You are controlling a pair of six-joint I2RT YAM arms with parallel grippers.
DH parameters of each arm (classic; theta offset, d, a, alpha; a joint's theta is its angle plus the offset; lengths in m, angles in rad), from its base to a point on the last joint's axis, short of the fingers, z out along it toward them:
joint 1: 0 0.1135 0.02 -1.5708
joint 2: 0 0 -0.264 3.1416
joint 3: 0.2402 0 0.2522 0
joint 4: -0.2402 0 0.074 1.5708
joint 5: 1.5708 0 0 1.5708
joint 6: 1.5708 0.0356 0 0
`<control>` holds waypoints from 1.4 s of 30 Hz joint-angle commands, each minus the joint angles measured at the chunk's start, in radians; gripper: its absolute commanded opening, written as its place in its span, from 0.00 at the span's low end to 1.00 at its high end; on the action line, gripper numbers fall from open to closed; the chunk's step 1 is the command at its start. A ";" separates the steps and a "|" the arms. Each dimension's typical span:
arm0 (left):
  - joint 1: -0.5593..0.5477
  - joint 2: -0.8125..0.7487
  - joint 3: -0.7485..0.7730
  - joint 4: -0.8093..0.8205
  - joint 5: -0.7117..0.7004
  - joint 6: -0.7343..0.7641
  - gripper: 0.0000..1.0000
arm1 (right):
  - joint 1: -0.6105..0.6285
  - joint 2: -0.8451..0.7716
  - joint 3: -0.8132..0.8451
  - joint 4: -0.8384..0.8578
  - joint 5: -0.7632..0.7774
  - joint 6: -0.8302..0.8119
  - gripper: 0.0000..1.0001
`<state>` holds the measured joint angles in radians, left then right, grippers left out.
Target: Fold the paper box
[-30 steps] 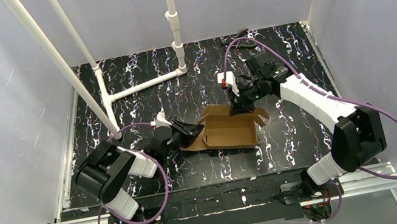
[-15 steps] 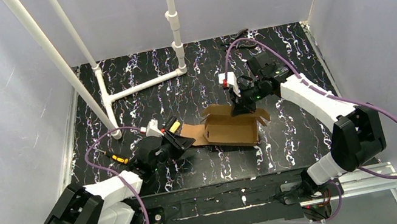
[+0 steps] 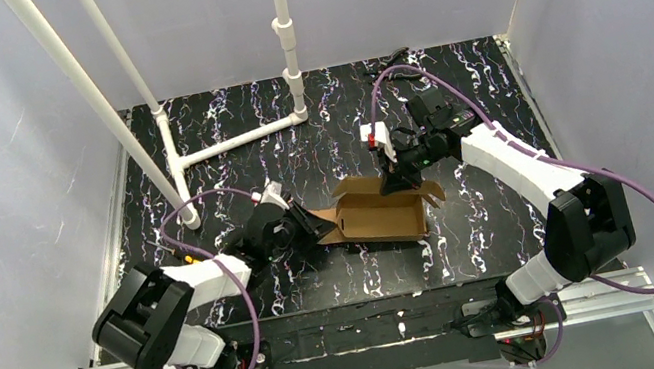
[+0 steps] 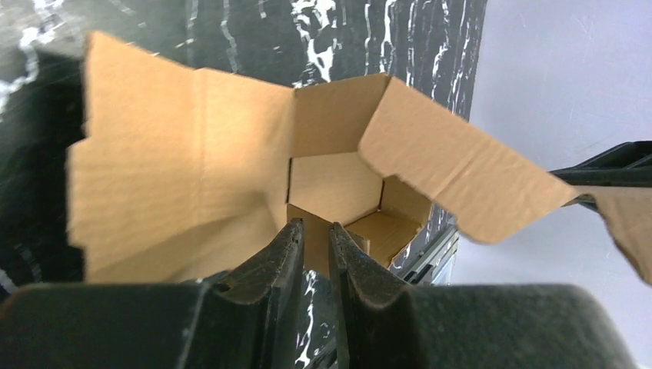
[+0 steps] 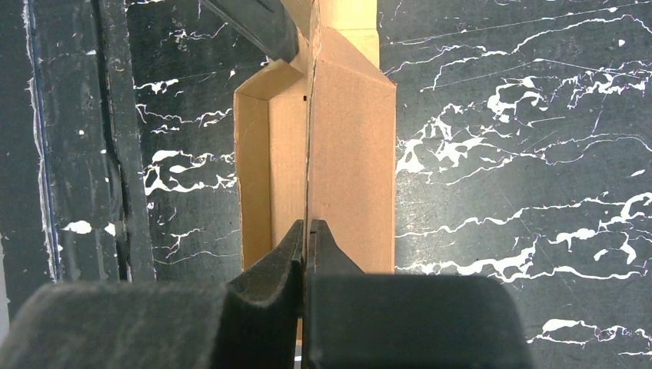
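On marbled table [image 3: 219, 112]: plain brown paper box [image 3: 385, 223].

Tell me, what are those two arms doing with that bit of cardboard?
They are folding a paper box, which lies half-formed on the table with its flaps open. The right fingers pinch one upright wall of it. The left fingers, almost together, sit at the flap on its open end; whether they grip it cannot be told.
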<state>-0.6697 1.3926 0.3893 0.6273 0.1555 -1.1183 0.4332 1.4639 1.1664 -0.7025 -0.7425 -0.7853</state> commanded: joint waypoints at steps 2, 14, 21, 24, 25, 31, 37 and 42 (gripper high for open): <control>-0.028 0.077 0.087 -0.001 0.030 0.032 0.17 | 0.007 0.003 0.007 -0.006 -0.038 -0.009 0.01; -0.065 0.055 0.057 0.017 -0.038 0.044 0.18 | 0.009 -0.003 0.022 0.002 0.030 0.001 0.07; -0.042 -0.279 -0.068 -0.138 -0.091 0.124 0.29 | 0.009 0.010 0.083 -0.043 0.071 -0.025 0.09; -0.035 -0.408 -0.127 -0.267 -0.137 0.155 0.40 | 0.009 0.026 0.107 -0.059 0.063 -0.028 0.09; -0.033 -0.449 -0.151 -0.302 -0.156 0.157 0.45 | 0.009 0.030 0.115 -0.061 0.061 -0.027 0.10; -0.022 -0.594 -0.258 -0.396 -0.227 0.124 0.68 | 0.009 0.055 0.147 -0.071 0.058 -0.017 0.11; -0.017 -0.563 -0.207 -0.462 -0.294 0.161 0.83 | 0.009 0.081 0.169 -0.088 0.048 -0.015 0.11; -0.001 -0.462 -0.155 -0.448 -0.302 0.153 0.89 | 0.009 0.089 0.174 -0.096 0.029 -0.015 0.10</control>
<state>-0.6888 0.8646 0.1825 0.2153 -0.0952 -0.9840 0.4389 1.5490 1.2888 -0.7685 -0.6773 -0.7967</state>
